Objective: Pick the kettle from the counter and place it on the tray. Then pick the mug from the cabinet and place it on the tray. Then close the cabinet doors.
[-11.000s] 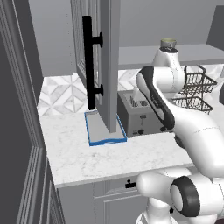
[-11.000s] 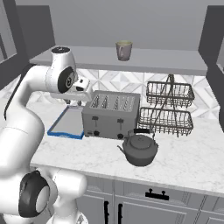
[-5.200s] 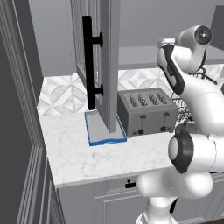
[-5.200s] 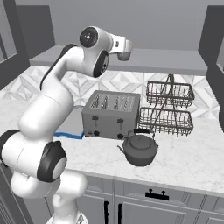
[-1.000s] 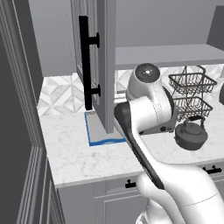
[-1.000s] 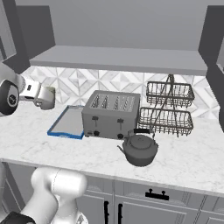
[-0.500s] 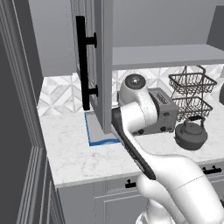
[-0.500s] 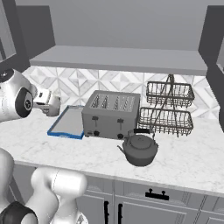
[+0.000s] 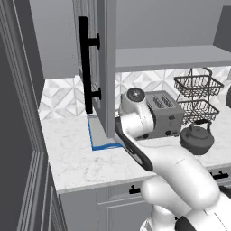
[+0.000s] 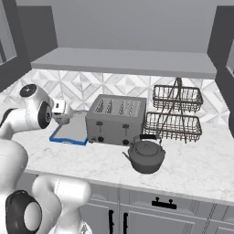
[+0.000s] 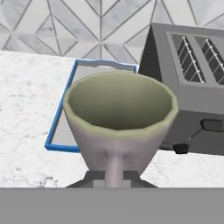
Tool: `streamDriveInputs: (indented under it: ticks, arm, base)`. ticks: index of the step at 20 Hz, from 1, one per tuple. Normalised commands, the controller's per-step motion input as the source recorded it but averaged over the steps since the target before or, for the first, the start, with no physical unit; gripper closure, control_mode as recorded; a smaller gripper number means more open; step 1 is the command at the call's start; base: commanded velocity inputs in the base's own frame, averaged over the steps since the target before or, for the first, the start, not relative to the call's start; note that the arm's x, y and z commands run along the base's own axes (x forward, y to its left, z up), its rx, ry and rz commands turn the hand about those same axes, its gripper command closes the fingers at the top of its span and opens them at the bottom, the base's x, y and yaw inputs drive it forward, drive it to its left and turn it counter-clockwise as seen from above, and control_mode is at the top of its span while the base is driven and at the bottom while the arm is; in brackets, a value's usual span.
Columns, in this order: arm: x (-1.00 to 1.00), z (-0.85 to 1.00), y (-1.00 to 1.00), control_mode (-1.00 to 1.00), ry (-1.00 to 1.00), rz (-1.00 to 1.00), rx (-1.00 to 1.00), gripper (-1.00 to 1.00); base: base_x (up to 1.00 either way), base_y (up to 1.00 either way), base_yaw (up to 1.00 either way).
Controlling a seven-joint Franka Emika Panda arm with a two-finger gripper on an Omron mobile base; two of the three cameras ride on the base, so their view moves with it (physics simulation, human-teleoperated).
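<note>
While the squat dark grey kettle (image 10: 146,156) sits on the white marble-look counter (image 10: 192,167) in front of the grey four-slot toaster (image 10: 116,119), the two-finger gripper (image 10: 64,116) is clamped on a pale, greenish-rimmed mug (image 11: 119,125), held above the counter at the near edge of the flat blue-rimmed tray (image 11: 65,120). The tray lies left of the toaster, with nothing on it. A tall grey cabinet door (image 9: 100,67) with a black bar handle (image 9: 84,70) stands open above the tray.
</note>
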Motion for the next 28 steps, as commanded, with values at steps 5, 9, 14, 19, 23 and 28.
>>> streamDriveInputs:
  ticks: [5, 9, 14, 19, 23, 28]
  arm:
    - [0.76, -0.42, 0.25, -1.00, -0.01, 0.01, 0.00, 1.00]
    - [0.64, -0.40, 0.23, -1.00, -0.03, 0.00, 0.00, 1.00]
    - [0.51, -0.41, 0.05, -1.00, -0.09, 0.00, 0.00, 1.00]
    - [0.48, -0.35, 0.00, -1.00, -0.10, 0.00, 0.00, 1.00]
    - [0.47, -0.29, 0.00, -1.00, -0.05, 0.00, 0.00, 1.00]
    - [0.37, -0.24, 0.03, -1.00, -0.01, 0.00, 0.00, 1.00]
  base:
    - [0.00, 0.00, 0.00]
    - [0.00, 0.00, 0.00]
    - [0.00, 0.00, 0.00]
    - [0.00, 0.00, 0.00]
    - [0.00, 0.00, 0.00]
    - [0.00, 0.00, 0.00]
